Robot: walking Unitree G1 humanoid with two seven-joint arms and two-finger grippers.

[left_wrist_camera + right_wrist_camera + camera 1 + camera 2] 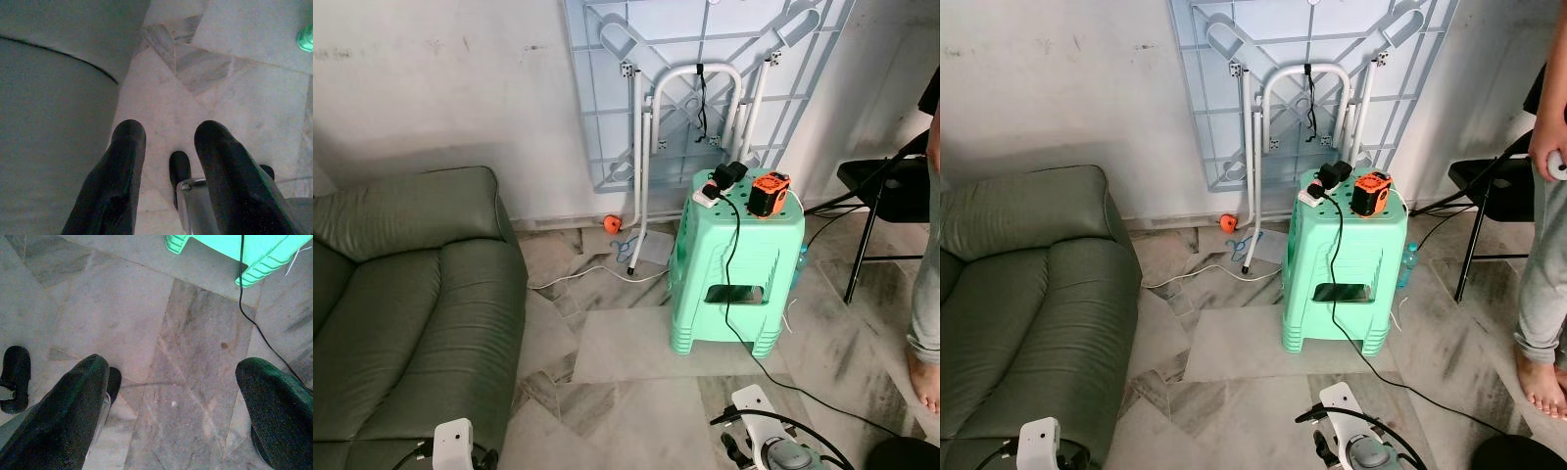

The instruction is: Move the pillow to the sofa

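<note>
I had both arms hanging low over the marble floor (195, 357). Left gripper (168, 147) was parted a little, holding nothing, with the sofa (401, 304) just beside it. Right gripper (171, 396) was spread wide, empty, the green stool (736, 264) and its black cable (249, 313) ahead of it. Pillow: couldn't tell where. A person (1542, 235) stood beyond the right gripper, near a black chair (886, 186).

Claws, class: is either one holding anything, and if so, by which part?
Nothing is held. The left claw hangs open over bare floor beside the sofa; the right claw is open wide above the marble floor.
</note>
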